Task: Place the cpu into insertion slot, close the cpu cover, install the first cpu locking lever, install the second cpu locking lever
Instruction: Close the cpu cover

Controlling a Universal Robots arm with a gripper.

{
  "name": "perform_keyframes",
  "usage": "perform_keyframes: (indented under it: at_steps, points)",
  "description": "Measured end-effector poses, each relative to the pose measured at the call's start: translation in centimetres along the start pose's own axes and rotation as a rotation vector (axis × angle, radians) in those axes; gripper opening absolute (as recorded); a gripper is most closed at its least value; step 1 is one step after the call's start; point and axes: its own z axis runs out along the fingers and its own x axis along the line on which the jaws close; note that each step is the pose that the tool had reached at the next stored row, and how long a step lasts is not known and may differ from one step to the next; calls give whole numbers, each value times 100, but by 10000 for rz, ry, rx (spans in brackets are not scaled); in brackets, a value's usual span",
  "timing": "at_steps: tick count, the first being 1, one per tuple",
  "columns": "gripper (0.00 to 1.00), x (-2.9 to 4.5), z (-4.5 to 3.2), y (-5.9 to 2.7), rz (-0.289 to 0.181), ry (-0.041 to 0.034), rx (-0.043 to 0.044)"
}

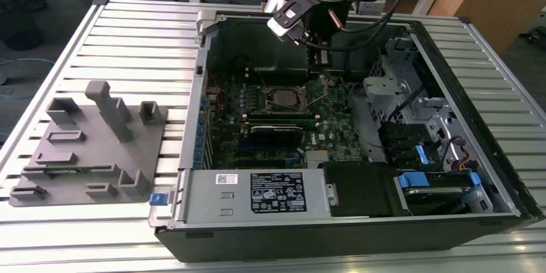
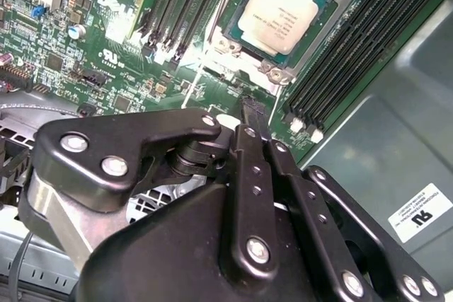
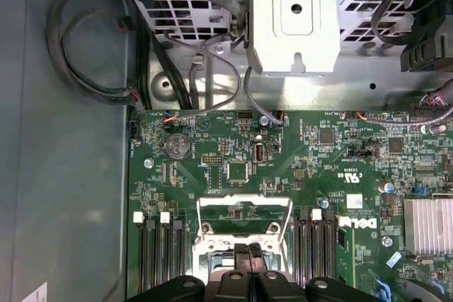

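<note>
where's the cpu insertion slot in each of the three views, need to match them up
Exterior view: the insertion slot sits mid-board inside the computer case.
Second wrist view: the insertion slot rings the seated cpu.
First wrist view: the insertion slot lies partly behind the gripper.
Shared landmark: the black memory slots flanking it.
</note>
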Motion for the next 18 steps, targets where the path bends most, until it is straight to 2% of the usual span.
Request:
perform_keyframes:
  at_steps: [18]
  points:
    - [11, 1, 3, 48, -1, 0, 0]
